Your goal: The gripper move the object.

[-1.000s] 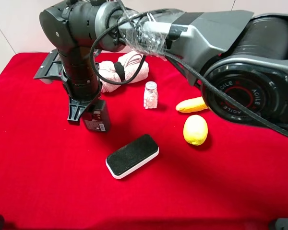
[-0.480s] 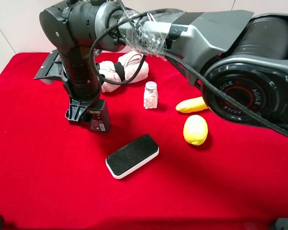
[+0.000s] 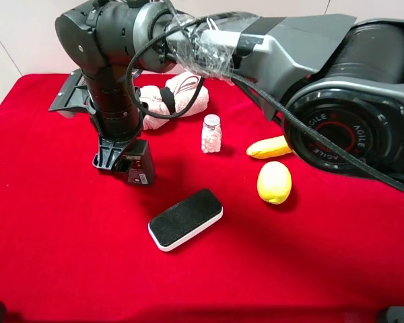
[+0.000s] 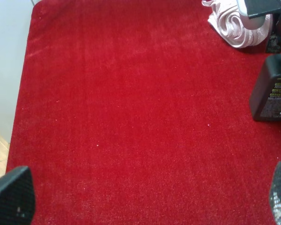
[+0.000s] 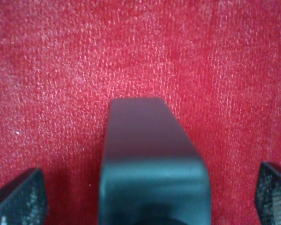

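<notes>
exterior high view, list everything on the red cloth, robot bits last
red cloth: 1, red, covers the whole table
pump bottle: 1, dark grey-black, upright, left of centre
eraser block: 1, black top on white base, in front of the bottle
salt shaker: 1, clear with white contents, centre
lemon: 1, yellow, right of centre
banana-like fruit: 1, yellow, just behind the lemon
towel: 1, pinkish white, bundled at the back
right wrist camera mount: 1, back left, partly hidden
right arm: 1, black and grey, reaching across to the left
right gripper: 1, black, open, straddling the bottle
</notes>
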Robot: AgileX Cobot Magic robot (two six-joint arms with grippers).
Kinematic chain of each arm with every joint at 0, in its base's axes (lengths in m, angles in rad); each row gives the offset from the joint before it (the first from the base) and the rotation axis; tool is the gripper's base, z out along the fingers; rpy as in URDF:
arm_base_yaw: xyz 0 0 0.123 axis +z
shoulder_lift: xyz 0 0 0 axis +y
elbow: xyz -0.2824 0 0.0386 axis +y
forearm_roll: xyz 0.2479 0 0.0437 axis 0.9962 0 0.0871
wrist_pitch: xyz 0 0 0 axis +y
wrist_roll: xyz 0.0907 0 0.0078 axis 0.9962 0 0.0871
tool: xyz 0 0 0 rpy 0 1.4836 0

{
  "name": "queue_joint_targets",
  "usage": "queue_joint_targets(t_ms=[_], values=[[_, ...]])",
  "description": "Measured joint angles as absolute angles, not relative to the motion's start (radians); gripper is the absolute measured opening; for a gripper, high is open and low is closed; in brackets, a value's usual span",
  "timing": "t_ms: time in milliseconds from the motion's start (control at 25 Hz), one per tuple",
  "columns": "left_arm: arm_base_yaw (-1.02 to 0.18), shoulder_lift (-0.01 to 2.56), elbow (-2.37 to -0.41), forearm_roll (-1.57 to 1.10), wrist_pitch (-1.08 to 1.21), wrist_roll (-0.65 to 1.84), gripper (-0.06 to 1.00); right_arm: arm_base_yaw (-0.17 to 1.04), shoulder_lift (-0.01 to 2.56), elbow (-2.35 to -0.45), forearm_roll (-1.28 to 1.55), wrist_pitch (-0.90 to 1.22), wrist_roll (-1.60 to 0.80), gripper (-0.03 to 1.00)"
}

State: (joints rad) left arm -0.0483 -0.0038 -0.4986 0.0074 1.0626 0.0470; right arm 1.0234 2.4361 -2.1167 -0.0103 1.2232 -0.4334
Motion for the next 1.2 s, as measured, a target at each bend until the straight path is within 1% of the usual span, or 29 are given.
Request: queue_joint_targets(t_ms=[800, 1000, 1200], values=[[-0.048, -0.004, -0.499, 0.007, 1.063, 0.047, 0.99, 1.023, 2.220, -2.119, -0.015, 1.226, -0.381, 0.69], [-0.048, -0.004, -0.499, 0.007, 1.063, 0.047, 0.99, 1.023, 2.141, -2.066, -0.015, 1.226, -0.375, 0.69], [-0.048, -0.004, -0.499, 0.007, 1.063, 0.047, 0.99, 1.023, 2.054, -1.962, -0.023, 1.226, -0.360, 0.69]])
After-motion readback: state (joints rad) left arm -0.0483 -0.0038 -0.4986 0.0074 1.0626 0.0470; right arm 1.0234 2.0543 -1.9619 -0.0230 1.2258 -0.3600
